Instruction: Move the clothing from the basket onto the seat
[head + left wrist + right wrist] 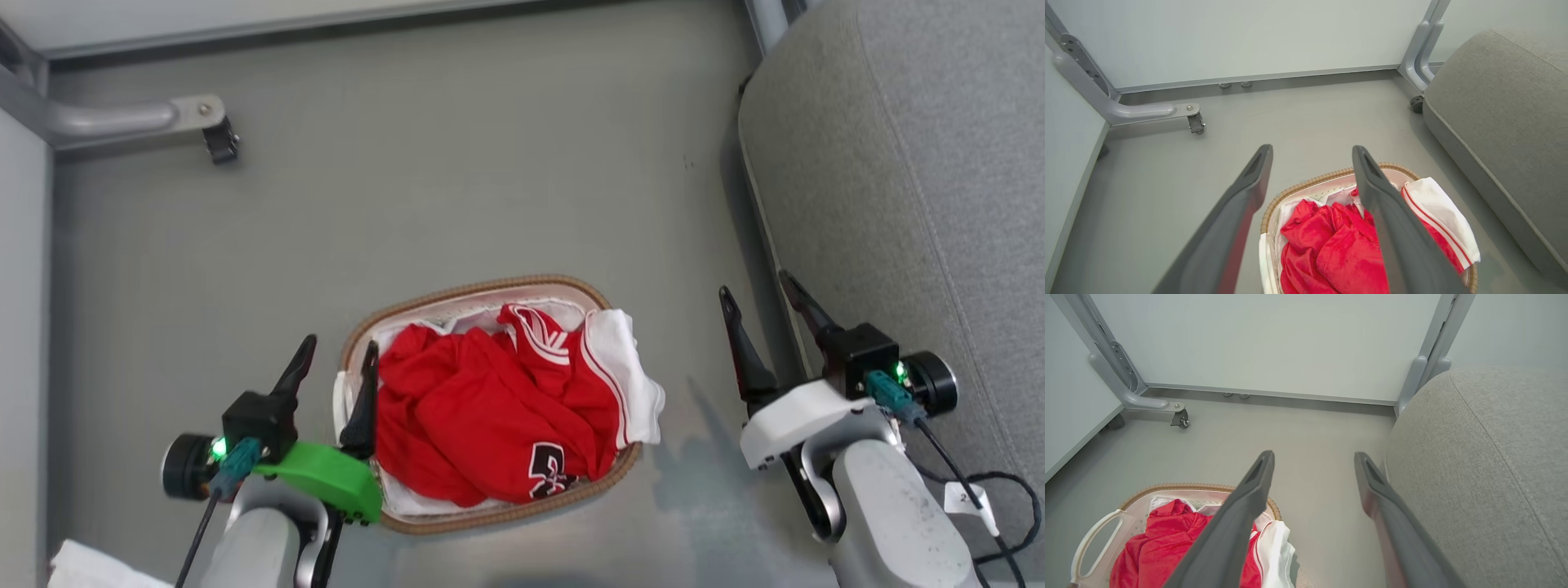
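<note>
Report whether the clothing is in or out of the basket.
In. The red clothing lies bunched inside the basket, a white-trimmed edge draped over its rim.

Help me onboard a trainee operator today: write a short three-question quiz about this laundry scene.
1. True or false: the red clothing lies in the basket, not on the seat.
2. Seen from the head camera, on which side of the basket is the seat? A) the robot's left B) the robot's right C) under the basket
3. Fill in: the left pincer and the right pincer both stand ____, holding nothing.

Key: 1 true. 2 B. 3 open.
</note>
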{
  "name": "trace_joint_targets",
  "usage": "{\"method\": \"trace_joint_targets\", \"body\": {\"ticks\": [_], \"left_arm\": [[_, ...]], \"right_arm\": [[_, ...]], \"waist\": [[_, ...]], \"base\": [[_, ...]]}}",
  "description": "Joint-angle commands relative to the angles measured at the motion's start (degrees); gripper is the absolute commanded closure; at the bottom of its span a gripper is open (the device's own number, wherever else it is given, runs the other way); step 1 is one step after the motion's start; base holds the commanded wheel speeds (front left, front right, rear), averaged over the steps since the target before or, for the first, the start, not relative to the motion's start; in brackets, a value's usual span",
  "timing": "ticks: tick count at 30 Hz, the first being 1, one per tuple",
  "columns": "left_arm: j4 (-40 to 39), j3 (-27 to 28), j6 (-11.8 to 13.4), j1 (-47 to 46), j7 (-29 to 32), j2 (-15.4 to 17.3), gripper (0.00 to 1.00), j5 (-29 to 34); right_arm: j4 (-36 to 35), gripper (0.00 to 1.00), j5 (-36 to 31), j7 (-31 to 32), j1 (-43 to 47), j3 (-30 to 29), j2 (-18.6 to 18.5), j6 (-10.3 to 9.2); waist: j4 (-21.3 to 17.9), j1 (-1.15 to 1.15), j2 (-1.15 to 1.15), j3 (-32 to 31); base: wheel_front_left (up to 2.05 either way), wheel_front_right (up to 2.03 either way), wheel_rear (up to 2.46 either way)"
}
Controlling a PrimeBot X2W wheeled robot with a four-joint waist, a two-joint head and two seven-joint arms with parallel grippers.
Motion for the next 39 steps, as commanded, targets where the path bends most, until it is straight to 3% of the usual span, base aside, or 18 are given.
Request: {"method": "trace_joint_targets", "body": {"ticks": [1,8,15,22,39], "left_arm": [[0.26,-1.01,0.12,-2.14,-0.06,0.81,0.00,-0.33],[2.16,-6.11,0.12,-7.66,-0.06,2.36,0.00,-2.09],[7.04,-17.95,0.12,-13.51,-0.06,6.42,0.00,-2.48],[13.36,-26.12,0.12,-19.64,-0.06,8.90,0.00,-3.09],[32.82,-39.13,0.12,-34.01,-0.06,8.61,0.00,-9.23]], "right_arm": [[-0.68,0.00,0.44,-0.24,-1.25,0.07,-0.19,-0.04],[-2.91,0.00,1.24,-0.19,-3.94,0.88,-0.17,-0.04],[-4.49,0.00,1.75,-0.19,-5.65,1.64,-0.15,-0.04],[-5.29,0.00,2.44,-0.19,-6.83,2.81,-0.19,-0.04],[-7.52,0.00,4.68,-0.19,-10.75,8.42,-0.17,-0.04]], "waist": [[-2.63,0.00,0.00,5.64],[-4.01,0.00,0.00,11.65],[-4.71,0.00,0.00,16.55],[-5.56,0.00,0.00,20.67],[-8.64,0.00,0.00,29.29]], "base": [[0.00,0.00,0.00],[0.00,0.00,0.00],[0.00,0.00,0.00],[0.00,0.00,0.00],[0.00,0.00,0.00]]}}
